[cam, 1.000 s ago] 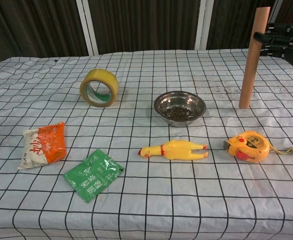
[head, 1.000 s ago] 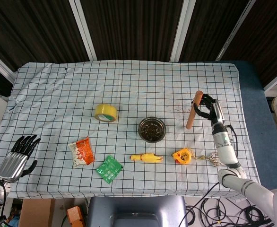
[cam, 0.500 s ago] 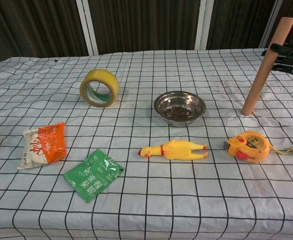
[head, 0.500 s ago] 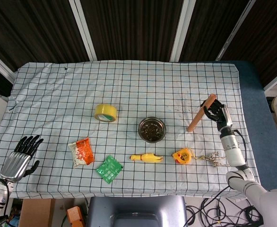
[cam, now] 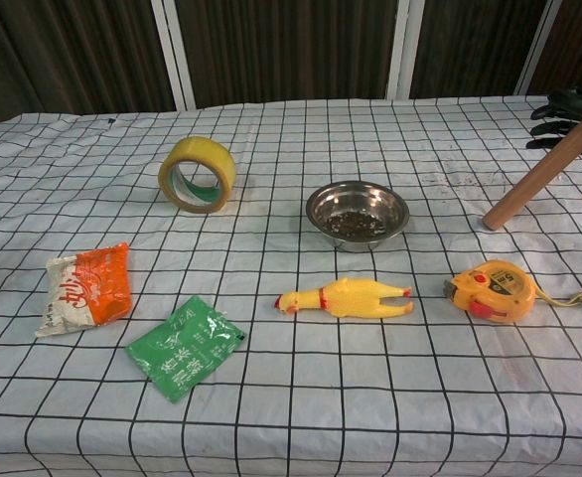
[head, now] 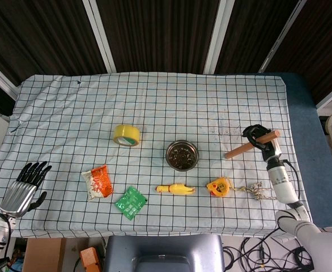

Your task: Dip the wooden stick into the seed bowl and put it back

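Note:
The wooden stick (head: 242, 148) (cam: 537, 181) leans steeply, its lower end on the cloth to the right of the seed bowl and its upper end pointing right. My right hand (head: 260, 138) (cam: 567, 107) grips that upper end, its dark fingers half open and stretched out past it. The steel seed bowl (head: 182, 155) (cam: 358, 214) with dark seeds stands mid-table, well apart from the stick. My left hand (head: 24, 187) hangs off the table's front left corner, fingers spread and holding nothing; the chest view does not show it.
A yellow tape roll (head: 126, 135) (cam: 198, 175) stands left of the bowl. An orange snack packet (head: 97, 181) (cam: 87, 286) and green sachet (head: 131, 202) (cam: 186, 346) lie front left. A rubber chicken (head: 175, 189) (cam: 346, 296) and yellow tape measure (head: 217, 186) (cam: 494, 289) lie before the bowl.
The stick has tipped from upright to a low lean, its lower end staying on the cloth. My right hand has gone right and down with its upper end. The left hand stayed put.

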{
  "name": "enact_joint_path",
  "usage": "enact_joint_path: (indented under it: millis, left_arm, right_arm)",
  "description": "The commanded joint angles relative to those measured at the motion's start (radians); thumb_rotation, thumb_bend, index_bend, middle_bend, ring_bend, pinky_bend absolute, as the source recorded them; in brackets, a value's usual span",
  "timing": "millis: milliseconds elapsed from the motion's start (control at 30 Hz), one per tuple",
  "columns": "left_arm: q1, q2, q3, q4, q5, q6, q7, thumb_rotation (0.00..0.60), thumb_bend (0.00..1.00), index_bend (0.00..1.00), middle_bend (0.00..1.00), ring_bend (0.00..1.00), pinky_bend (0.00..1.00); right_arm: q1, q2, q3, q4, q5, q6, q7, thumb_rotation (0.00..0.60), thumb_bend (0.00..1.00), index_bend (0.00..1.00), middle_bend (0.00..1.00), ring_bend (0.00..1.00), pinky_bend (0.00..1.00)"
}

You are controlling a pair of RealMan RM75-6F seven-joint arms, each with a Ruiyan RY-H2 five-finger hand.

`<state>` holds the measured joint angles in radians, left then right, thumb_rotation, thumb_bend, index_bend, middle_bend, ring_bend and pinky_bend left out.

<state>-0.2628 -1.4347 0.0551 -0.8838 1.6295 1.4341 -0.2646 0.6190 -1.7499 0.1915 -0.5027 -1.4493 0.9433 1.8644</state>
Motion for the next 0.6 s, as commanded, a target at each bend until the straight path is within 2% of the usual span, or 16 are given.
enact_joint_path:
  millis: [33,300,400,433,500,600]
  left_arm:
    - [0.0,-0.001,0.0,0.002,-0.001,-0.002,-0.002,0.6,0.42,0.0,0.0,0.0,0.05]
    - [0.004,-0.002,-0.002,0.01,-0.003,0.002,-0.009,0.6,0.42,0.0,0.0,0.0,0.05]
    - [0.005,-0.001,-0.002,0.01,-0.004,0.003,-0.011,0.6,0.42,0.0,0.0,0.0,0.05]
    - [0.005,-0.001,-0.002,0.01,-0.004,0.003,-0.012,0.6,0.42,0.0,0.0,0.0,0.05]
    - [0.006,-0.002,-0.003,0.013,-0.005,0.002,-0.013,0.6,0.42,0.0,0.0,0.0,0.05]
    - [0.008,-0.004,-0.004,0.019,-0.007,0.002,-0.018,0.6,0.42,0.0,0.0,0.0,0.05]
  right_arm:
    - [0.005,-0.001,-0.003,0.002,-0.001,0.0,0.007,0.49,0.22,0.43,0.45,0.39,0.41]
    - [0.024,-0.004,0.005,-0.003,0.005,0.005,0.008,0.473,0.21,0.39,0.42,0.36,0.41]
    - [0.028,-0.004,0.008,-0.008,0.006,0.01,0.008,0.493,0.21,0.41,0.42,0.36,0.41]
    - [0.033,-0.005,0.012,-0.012,0.007,0.012,0.008,0.508,0.22,0.43,0.42,0.36,0.42]
    - [0.043,-0.006,0.022,-0.023,0.013,0.019,0.008,0.574,0.22,0.54,0.43,0.4,0.47]
    - [0.065,-0.017,0.05,-0.041,0.038,0.012,-0.009,0.6,0.22,0.71,0.51,0.52,0.59]
